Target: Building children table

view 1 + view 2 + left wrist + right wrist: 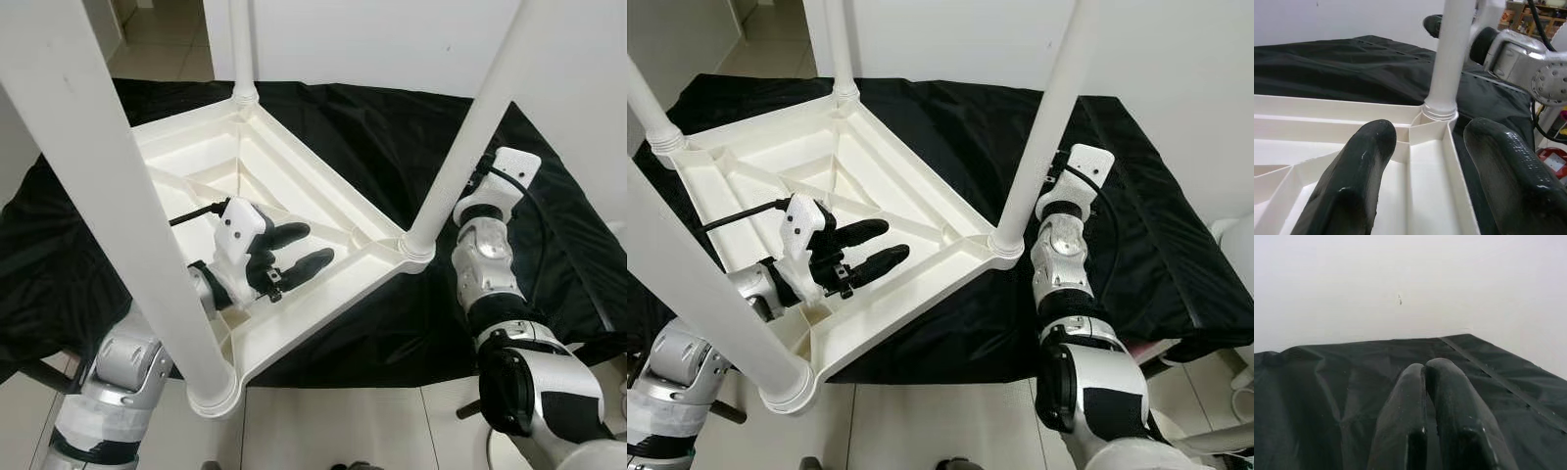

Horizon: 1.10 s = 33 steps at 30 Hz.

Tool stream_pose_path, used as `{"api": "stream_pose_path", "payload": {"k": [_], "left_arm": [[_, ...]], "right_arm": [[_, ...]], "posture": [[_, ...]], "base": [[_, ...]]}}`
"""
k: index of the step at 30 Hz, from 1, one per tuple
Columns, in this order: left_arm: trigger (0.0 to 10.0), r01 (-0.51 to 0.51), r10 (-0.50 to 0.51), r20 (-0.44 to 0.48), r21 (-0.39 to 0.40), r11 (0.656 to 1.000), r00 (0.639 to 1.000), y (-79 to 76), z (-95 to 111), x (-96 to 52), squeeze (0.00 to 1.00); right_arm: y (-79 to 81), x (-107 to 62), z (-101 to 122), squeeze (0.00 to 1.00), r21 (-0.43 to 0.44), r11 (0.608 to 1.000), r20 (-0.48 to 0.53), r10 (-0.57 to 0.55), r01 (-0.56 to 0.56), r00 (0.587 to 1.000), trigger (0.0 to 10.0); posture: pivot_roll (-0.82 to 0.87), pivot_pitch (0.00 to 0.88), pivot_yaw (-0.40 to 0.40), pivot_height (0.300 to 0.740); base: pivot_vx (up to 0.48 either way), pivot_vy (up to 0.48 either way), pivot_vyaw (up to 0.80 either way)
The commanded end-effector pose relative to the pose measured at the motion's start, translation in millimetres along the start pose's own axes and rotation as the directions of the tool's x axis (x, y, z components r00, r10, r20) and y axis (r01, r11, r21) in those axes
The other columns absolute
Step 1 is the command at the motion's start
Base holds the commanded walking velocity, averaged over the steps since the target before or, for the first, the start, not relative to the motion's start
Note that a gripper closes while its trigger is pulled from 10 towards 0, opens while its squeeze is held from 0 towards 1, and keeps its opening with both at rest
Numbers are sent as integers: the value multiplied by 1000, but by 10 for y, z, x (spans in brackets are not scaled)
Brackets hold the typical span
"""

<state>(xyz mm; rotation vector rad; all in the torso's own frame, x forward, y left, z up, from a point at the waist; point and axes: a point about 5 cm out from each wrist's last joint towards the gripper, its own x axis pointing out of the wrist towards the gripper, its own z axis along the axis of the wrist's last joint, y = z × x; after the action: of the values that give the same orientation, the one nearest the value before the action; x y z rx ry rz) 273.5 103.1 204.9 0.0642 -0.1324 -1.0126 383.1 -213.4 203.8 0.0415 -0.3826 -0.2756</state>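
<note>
The white table (872,186) lies upside down on the black cloth (1136,225), legs up. The left gripper (874,245) hovers open inside it, holding nothing. The right gripper (1432,382) waits closed and empty.

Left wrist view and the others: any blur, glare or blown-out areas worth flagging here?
Left wrist view: the left claw fingers are soft and close, with small highlights; the table leg is nearly blown out. Right wrist view: the wall is washed to flat pale grey above the black cloth; right claw slightly soft. Eye views: sharp, evenly lit; near leg looms large.
</note>
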Motion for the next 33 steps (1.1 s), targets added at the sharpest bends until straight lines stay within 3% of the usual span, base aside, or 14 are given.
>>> {"api": "stream_pose_path", "payload": {"k": [1, 3, 8, 9, 11, 16, 17, 19, 22, 33], "left_arm": [[10000, -44, 44, -6, 0, 999, 999, 32, 4, 20, 0], [10000, -44, 44, -6, 0, 999, 999, 32, 4, 20, 0], [10000, -159, 162, -64, 47, 986, 985, 275, -83, -140, 0], [10000, -159, 162, -64, 47, 986, 985, 275, -83, -140, 0], [10000, -196, 202, -85, 72, 978, 976, 377, -88, -236, 0], [10000, -225, 231, -81, 79, 971, 970, 436, -65, -274, 0], [10000, -232, 238, -78, 78, 970, 968, 445, -59, -274, 0], [10000, -232, 238, -78, 78, 970, 968, 445, -59, -274, 0], [10000, -230, 236, -82, 80, 970, 968, 424, -89, -283, 0], [10000, -249, 255, -66, 90, 964, 965, 466, -69, -279, 0]], "right_arm": [[-15, -83, -89, 0, 3, 1000, -9, 14, -14, 1000, 10000], [-15, -83, -89, 0, 3, 1000, -9, 14, -14, 1000, 10000], [-406, -333, -148, 0, -110, 975, 44, -189, 193, 981, 10000], [-406, -333, -148, 0, -110, 975, 44, -189, 193, 981, 10000], [-496, -492, -171, 0, -137, 958, 61, -246, 253, 967, 10000], [-512, -662, -197, 0, -139, 950, 66, -273, 280, 960, 10000], [-484, -757, -216, 0, -128, 954, 63, -264, 270, 962, 10000], [-484, -757, -216, 0, -128, 954, 63, -264, 270, 962, 10000], [-234, -1088, -249, 0, -75, 989, 35, -126, 129, 991, 10000], [63, -1398, -143, 0, 23, 996, 8, 91, -91, 996, 10000]], "posture": [[72, 115, -10, 740], [72, 115, -10, 740], [57, 123, -3, 740], [57, 123, -3, 740], [53, 124, 2, 740], [48, 125, 1, 740], [48, 126, -1, 740], [48, 126, -1, 740], [43, 124, -11, 740], [40, 119, -19, 740]], "base": [[0, 0, 0], [0, 0, 0], [0, 0, 0], [0, 0, 0], [0, 0, 0], [0, 0, 0], [0, 0, 0], [0, 0, 0], [0, 0, 0], [0, 0, 0]]}}
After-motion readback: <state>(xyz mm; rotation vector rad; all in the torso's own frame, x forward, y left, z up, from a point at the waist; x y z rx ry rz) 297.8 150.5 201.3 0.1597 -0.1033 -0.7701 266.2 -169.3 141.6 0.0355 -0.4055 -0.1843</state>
